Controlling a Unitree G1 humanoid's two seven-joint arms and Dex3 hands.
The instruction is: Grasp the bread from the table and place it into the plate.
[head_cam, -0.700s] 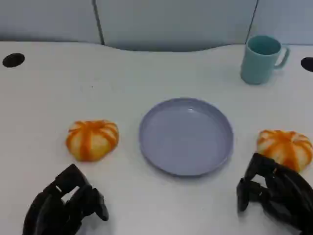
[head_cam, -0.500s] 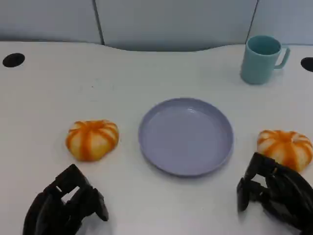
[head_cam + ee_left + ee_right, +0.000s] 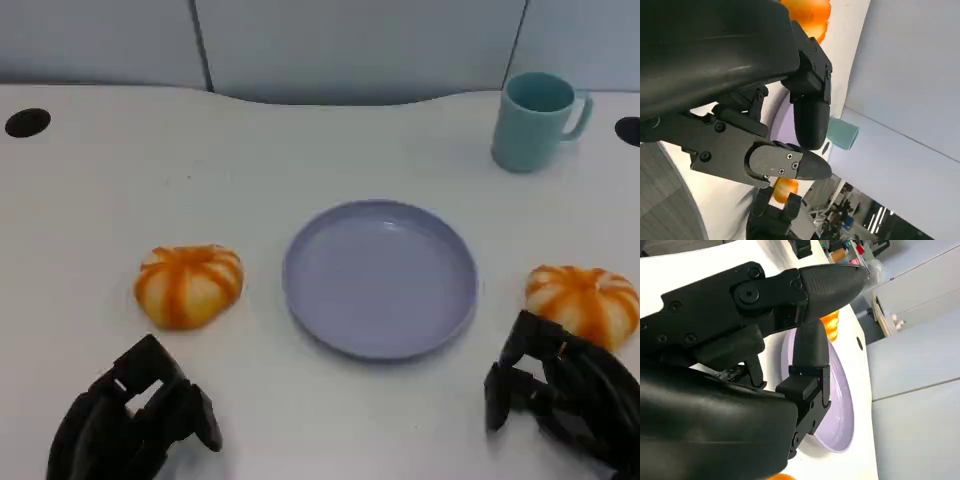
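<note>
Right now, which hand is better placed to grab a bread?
Right, probably. The right hand sits right against the right bread, holding nothing. The left hand is a clear gap short of the left bread.

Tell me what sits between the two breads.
The plate, empty, lies between the left bread and the right bread, touching neither; bare table flanks it. The head view shows this.

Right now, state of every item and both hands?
Plate: empty, flat on the table.
Left bread: on the table, untouched.
Right bread: on the table, just beyond the right hand.
Mug: upright.
Left hand: holds nothing.
Right hand: holds nothing.
</note>
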